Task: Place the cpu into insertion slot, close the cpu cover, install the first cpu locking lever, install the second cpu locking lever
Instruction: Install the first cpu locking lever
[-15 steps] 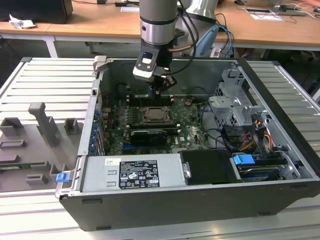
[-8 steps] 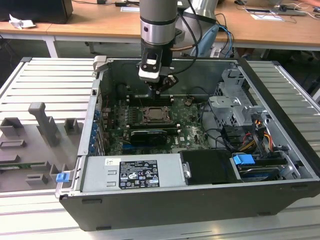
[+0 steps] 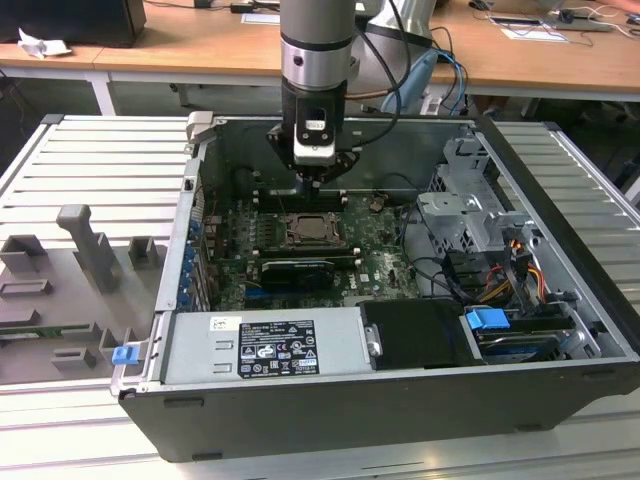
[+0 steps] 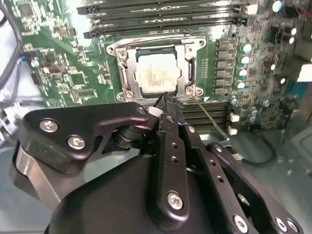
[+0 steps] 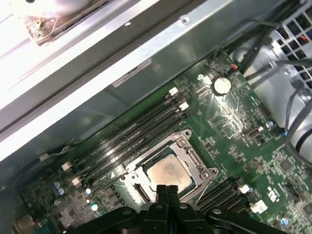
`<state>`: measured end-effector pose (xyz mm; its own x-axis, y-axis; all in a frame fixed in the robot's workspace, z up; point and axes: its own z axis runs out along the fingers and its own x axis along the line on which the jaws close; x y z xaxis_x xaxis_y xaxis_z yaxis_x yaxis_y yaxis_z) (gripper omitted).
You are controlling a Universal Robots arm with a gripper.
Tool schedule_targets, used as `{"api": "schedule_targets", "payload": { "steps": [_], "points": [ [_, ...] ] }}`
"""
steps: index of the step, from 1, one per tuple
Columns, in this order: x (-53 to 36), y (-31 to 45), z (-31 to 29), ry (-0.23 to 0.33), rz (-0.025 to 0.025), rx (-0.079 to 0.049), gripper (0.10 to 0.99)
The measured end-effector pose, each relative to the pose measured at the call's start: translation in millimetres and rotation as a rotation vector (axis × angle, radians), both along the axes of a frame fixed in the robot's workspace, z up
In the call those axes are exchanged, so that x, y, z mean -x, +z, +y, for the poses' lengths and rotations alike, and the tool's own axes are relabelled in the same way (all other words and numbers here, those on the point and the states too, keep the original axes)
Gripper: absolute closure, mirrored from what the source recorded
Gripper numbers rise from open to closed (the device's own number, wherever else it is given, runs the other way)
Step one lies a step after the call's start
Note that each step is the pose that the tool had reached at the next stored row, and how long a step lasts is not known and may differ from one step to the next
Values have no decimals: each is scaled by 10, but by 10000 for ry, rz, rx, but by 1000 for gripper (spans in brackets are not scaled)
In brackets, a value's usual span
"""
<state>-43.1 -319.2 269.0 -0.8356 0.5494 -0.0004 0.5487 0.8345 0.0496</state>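
Observation:
The cpu [image 4: 155, 74] [image 5: 168, 173] lies flat in the insertion slot [image 3: 312, 230], its pale face showing through the window of the cpu cover [image 4: 191, 68] [image 5: 196, 165]. The silver cover lies down flat around the chip. A thin metal locking lever [image 4: 210, 114] [image 5: 204, 189] angles away from one corner of the socket, lifted off the board. My gripper [image 3: 318, 186] [image 4: 165, 100] [image 5: 168, 191] hangs just above the socket's edge by that corner, fingers pressed together with nothing between them.
Long black memory slots [image 4: 161, 14] [image 5: 126, 141] flank the socket. A long black card [image 3: 295, 272] stands nearer the front, with the power supply [image 3: 265, 345] in front of it. Drive cage [image 3: 470, 215] and cables fill the exterior view's right; grey fixtures [image 3: 90, 245] stand outside the case.

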Motion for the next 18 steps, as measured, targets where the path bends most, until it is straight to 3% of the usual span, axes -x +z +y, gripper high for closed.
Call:
{"api": "schedule_targets", "payload": {
  "steps": [7,18],
  "points": [
    [0,-2,0,1870,1,2,980],
    [0,-2,0,4074,1,3,980]
  ]
}}
